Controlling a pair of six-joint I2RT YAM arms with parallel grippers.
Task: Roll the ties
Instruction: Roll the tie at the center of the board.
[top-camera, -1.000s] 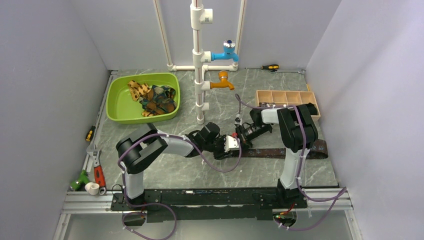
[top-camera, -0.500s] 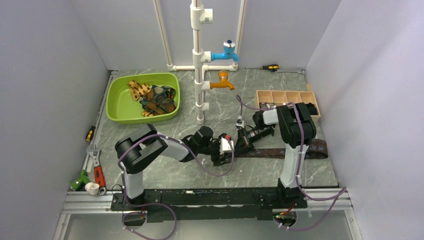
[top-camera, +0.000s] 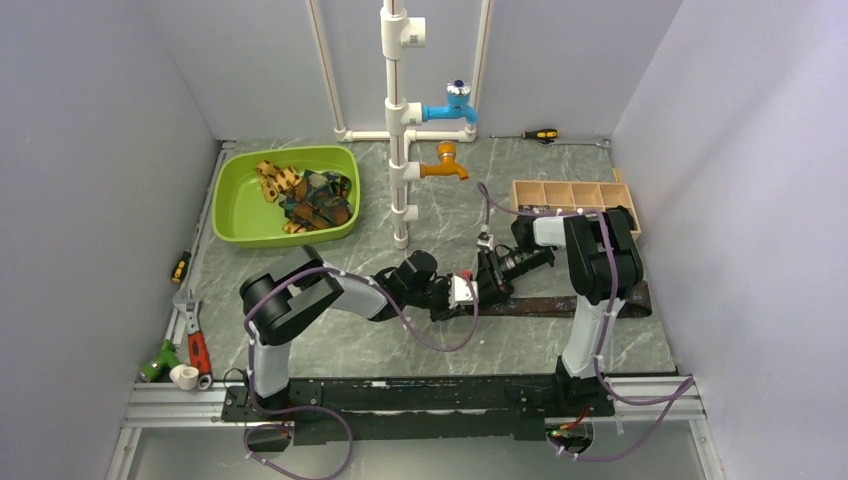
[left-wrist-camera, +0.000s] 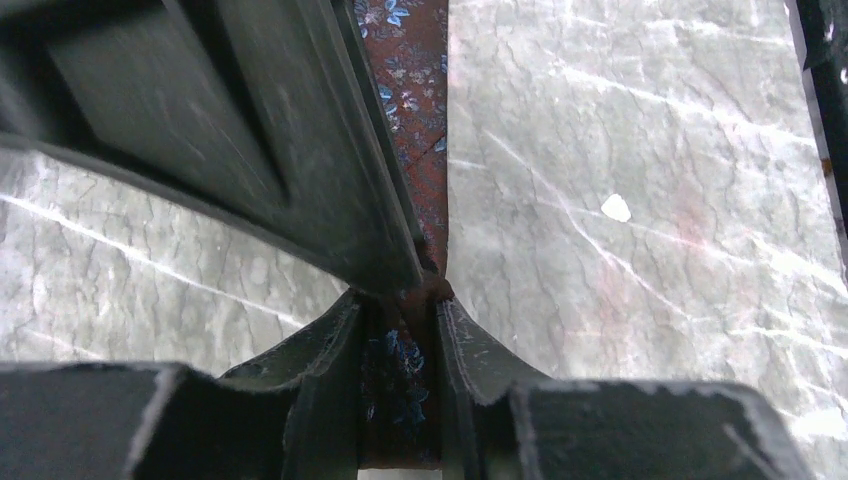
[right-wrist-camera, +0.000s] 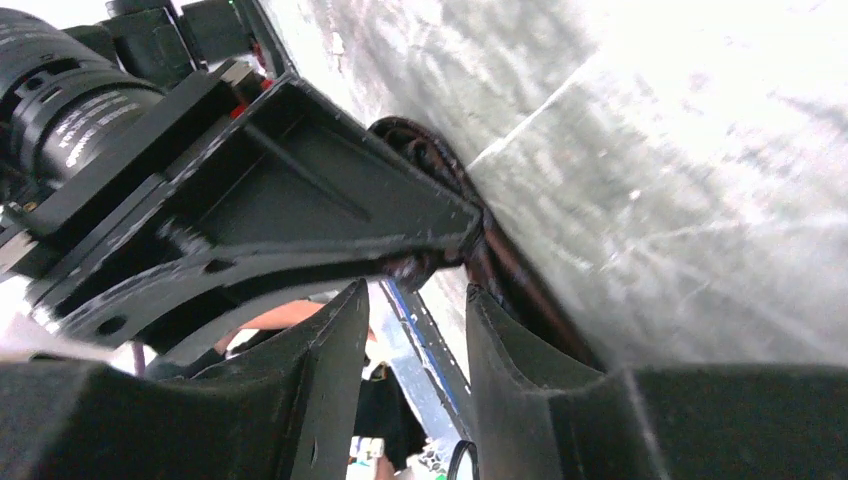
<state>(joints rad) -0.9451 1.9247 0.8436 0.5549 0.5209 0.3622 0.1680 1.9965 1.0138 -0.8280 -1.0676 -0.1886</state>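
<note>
Pale lavender walls (top-camera: 100, 120); grey marbled tabletop (top-camera: 545, 165); white pipe (top-camera: 396, 100) at back.

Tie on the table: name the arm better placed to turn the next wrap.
Left, probably. The left end effector is shut on the tie, fabric pinched between its fingers. The right end effector sits beside the coil with nothing between its fingers.
</note>
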